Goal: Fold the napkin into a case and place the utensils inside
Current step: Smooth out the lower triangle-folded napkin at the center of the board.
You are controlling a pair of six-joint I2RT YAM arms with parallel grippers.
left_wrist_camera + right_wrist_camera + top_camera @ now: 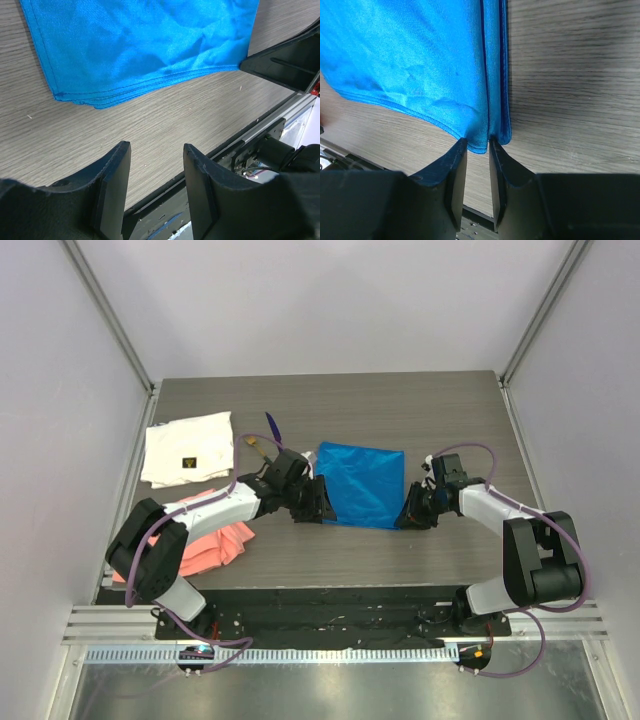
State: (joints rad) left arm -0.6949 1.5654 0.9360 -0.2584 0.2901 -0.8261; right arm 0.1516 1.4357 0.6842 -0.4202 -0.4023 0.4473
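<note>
The bright blue napkin (362,483) lies folded into a rough square at the table's middle. It also shows in the left wrist view (140,45) and the right wrist view (410,60). My left gripper (318,508) (156,147) is open and empty, just off the napkin's near left corner. My right gripper (412,515) (478,142) is nearly closed, with the napkin's near right corner between its fingertips. The purple utensil (272,427) lies behind my left arm. The tan end of the other utensil (252,442) shows beside it, its handle partly hidden by the arm.
A white cloth with a dark label (188,448) lies at the far left. A salmon-pink cloth (215,535) lies under my left arm. The table's near edge and metal rail (280,125) are nearer to me than my left gripper.
</note>
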